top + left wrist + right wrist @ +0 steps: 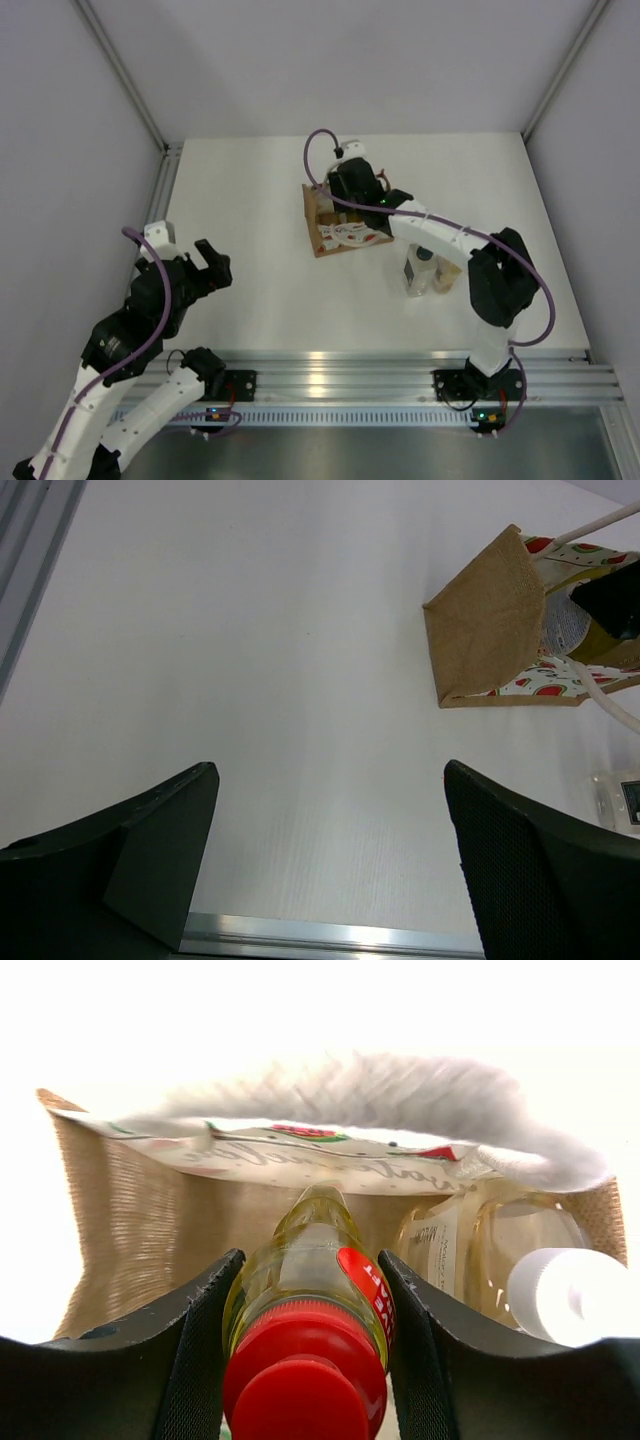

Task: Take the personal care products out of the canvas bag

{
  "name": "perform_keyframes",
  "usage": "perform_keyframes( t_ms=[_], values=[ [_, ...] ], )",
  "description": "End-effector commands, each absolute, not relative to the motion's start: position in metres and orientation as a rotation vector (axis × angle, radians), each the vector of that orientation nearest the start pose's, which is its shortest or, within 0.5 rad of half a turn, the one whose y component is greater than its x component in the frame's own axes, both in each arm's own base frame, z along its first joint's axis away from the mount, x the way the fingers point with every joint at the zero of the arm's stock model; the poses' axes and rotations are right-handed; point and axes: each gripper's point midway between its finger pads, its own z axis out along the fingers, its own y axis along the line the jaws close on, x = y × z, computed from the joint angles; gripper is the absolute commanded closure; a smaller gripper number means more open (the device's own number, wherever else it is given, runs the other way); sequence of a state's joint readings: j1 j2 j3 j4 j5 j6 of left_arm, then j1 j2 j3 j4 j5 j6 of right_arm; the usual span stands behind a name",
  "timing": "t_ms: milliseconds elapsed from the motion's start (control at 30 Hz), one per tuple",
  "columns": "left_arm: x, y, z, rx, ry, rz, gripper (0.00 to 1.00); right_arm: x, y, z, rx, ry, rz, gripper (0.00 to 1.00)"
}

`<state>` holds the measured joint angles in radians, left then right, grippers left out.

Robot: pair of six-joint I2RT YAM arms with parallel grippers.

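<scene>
Seen from above, a white table carries a small tan canvas bag just past its centre, toward 11 o'clock. The right hand is sunk into the bag's open top.

In the right wrist view, the two dark fingers are pressed against either side of a yellow bottle, just behind its red cap. The hand is closed on that bottle, which lies inside the bag. At 3 o'clock of it an amber bottle with a white cap is also seen in the bag. A white handle is looped across the opening at 12 o'clock.

Outside the bag, at its 4 o'clock, a clear bottle and an amber one stand on the table, partly hidden by the right arm.

The left hand is held wide open and empty, well apart at the bag's 8 o'clock.

The yellow bottle is judged light, rigid and smooth, so it could slip. A grip on the shoulder below the cap seems soundest. The bag is soft and light and may be dragged along, and its handle could be snagged.
</scene>
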<state>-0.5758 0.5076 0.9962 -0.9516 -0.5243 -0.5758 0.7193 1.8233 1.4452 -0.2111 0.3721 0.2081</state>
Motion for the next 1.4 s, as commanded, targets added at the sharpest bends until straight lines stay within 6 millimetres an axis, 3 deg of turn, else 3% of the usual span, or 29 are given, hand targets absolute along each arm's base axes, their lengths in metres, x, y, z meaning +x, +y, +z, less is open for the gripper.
perform_keyframes(
  t_ms=[0, 200, 600, 833, 1067, 1267, 1367],
  values=[
    [0.185, -0.035, 0.277, -0.348, 1.915, -0.218, 0.02, 0.420, 0.308, 0.269, -0.269, 1.872, 0.298, 1.00],
    [0.185, -0.033, 0.276, -0.355, 1.911, -0.215, 0.02, 0.409, 0.310, 0.296, -0.279, 1.829, 0.352, 1.00],
    [0.181, -0.030, 0.280, -0.373, 1.887, -0.227, 0.02, 0.366, 0.295, 0.383, -0.320, 1.722, 0.488, 1.00],
    [0.179, -0.027, 0.281, -0.384, 1.870, -0.237, 0.02, 0.366, 0.278, 0.414, -0.303, 1.681, 0.456, 1.00],
    [0.177, -0.025, 0.284, -0.391, 1.854, -0.243, 0.02, 0.370, 0.229, 0.463, -0.218, 1.612, 0.415, 1.00],
    [0.175, -0.023, 0.285, -0.399, 1.841, -0.249, 0.02, 0.378, 0.195, 0.452, -0.184, 1.640, 0.342, 1.00],
    [0.174, -0.023, 0.285, -0.399, 1.841, -0.251, 0.02, 0.383, 0.156, 0.453, -0.115, 1.635, 0.294, 1.00]
  ],
)
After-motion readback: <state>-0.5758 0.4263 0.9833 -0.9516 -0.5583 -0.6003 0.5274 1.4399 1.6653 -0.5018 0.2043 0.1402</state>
